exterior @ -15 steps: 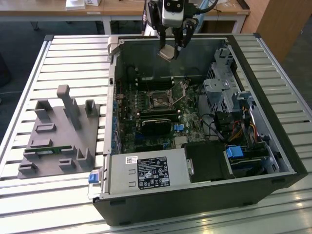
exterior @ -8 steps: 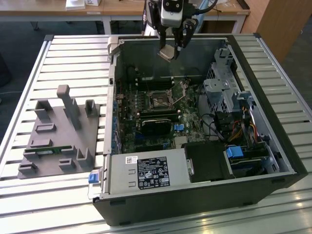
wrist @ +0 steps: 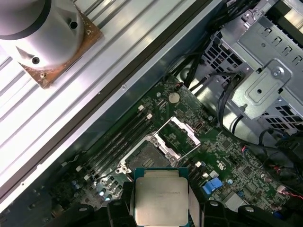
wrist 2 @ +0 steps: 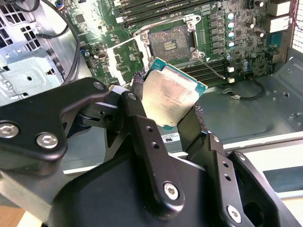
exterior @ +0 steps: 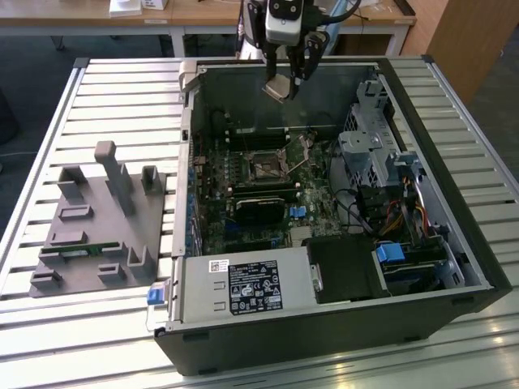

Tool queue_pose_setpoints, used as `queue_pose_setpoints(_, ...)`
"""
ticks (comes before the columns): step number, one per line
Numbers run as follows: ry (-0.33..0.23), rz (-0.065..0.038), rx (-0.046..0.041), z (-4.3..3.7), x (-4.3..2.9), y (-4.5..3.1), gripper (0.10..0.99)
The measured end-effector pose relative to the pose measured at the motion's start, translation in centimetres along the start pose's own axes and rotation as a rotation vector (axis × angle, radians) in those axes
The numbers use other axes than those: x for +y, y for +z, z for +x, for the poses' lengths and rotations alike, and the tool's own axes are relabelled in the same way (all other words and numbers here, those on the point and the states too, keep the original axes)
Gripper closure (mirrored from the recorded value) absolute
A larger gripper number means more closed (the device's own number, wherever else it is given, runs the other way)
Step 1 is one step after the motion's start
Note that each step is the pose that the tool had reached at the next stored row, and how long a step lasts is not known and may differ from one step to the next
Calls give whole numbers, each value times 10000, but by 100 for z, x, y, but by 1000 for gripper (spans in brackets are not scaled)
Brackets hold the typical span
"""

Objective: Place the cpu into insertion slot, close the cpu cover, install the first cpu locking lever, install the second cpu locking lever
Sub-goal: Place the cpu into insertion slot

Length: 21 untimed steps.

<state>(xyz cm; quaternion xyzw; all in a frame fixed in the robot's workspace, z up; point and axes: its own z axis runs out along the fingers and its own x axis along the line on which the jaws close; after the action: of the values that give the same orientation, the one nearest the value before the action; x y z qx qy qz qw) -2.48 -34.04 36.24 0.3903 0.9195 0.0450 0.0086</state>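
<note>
Pincer [exterior: 285, 81] is hovering over the open computer case [exterior: 324, 344], close to the case's far wall in the exterior view. It is clamping the cpu [exterior: 278, 87]. The chip is hanging tilted, well above the motherboard [exterior: 219, 203], touching nothing below it.

Exterior view is giving the layout. The case is lying on its side on the slatted counter [exterior: 122, 105]. A grey fixture [exterior: 97, 219] is sitting on the counter toward the exterior view's left, apart from the case. The insertion slot [exterior: 263, 168] is lying mid-board with its dark centre showing.

Second wrist view is giving the grip itself. Black fingers [wrist 2: 142, 127] are pressing on opposite edges of the cpu [wrist 2: 173, 97], whose silver top is facing the camera with a green edge showing. Beyond it the insertion slot [wrist 2: 170, 40] is lying uncovered, and the cpu cover [wrist 2: 124, 57] is standing swung open just beside it.

First wrist view is looking down past the held cpu [wrist: 161, 198]. The insertion slot [wrist: 144, 156] is sitting near it in the picture. The cpu cover [wrist: 182, 137] is showing as a raised silver frame next to the socket, and a metal drive cage [wrist: 265, 80] is standing further off.
</note>
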Motion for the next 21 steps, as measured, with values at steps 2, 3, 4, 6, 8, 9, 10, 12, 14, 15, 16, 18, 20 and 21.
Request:
queue_pose_setpoints(2, 77, -1, -7, 0, 0, 0, 549)
queue_pose_setpoints(3, 115, -2, -10, 0, 0, 0, 549)
queue_pose_setpoints(4, 157, -2, -14, 0, 0, 0, 549)
queue_pose_setpoints(6, 235, -4, -21, 0, 0, 0, 549)
queue_pose_setpoints(8, 312, -5, -28, 0, 0, 0, 549)
queue_pose_setpoints(9, 350, -6, -31, 0, 0, 0, 549)
queue_pose_setpoints(10, 392, -6, -35, 0, 0, 0, 549)
queue_pose_setpoints(12, 468, -9, -42, 0, 0, 0, 549)
queue_pose_setpoints(14, 545, -10, -49, 0, 0, 0, 549)
queue_pose_setpoints(15, 583, -10, -52, 0, 0, 0, 549)
queue_pose_setpoints(16, 621, -11, -56, 0, 0, 0, 549)
queue_pose_setpoints(18, 701, -13, -63, 0, 0, 1, 549)
queue_pose_setpoints(20, 776, -14, -70, 0, 0, 0, 549)
queue_pose_setpoints(21, 815, -15, -73, 0, 0, 1, 549)
